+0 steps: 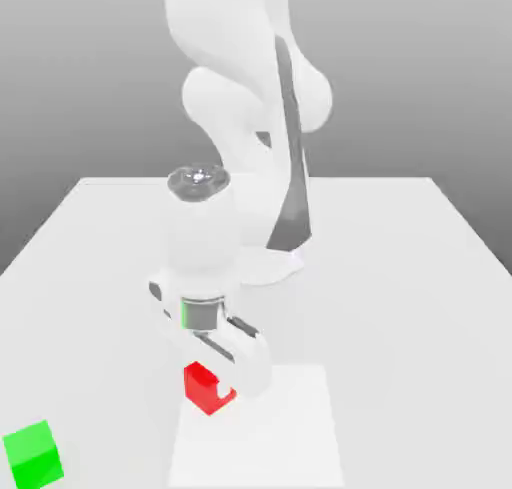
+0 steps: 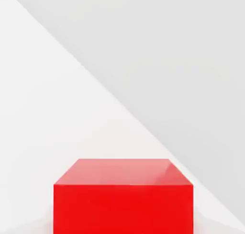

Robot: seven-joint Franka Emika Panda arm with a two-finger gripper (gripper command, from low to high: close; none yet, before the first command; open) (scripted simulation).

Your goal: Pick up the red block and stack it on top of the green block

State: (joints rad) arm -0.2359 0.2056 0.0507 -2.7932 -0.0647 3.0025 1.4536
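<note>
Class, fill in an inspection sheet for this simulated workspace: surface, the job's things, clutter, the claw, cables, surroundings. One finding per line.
Surface: white table, flat, with a paler rectangular patch near the front edge.
Job's things: red block on the table at the claw; green block apart from it, at the exterior view's lower left, nothing on top.
Clutter: nothing seen.
Claw: claw down at the red block, shut on it.
Cables: nothing seen.
Surroundings: plain grey backdrop; white arm base behind.
</note>
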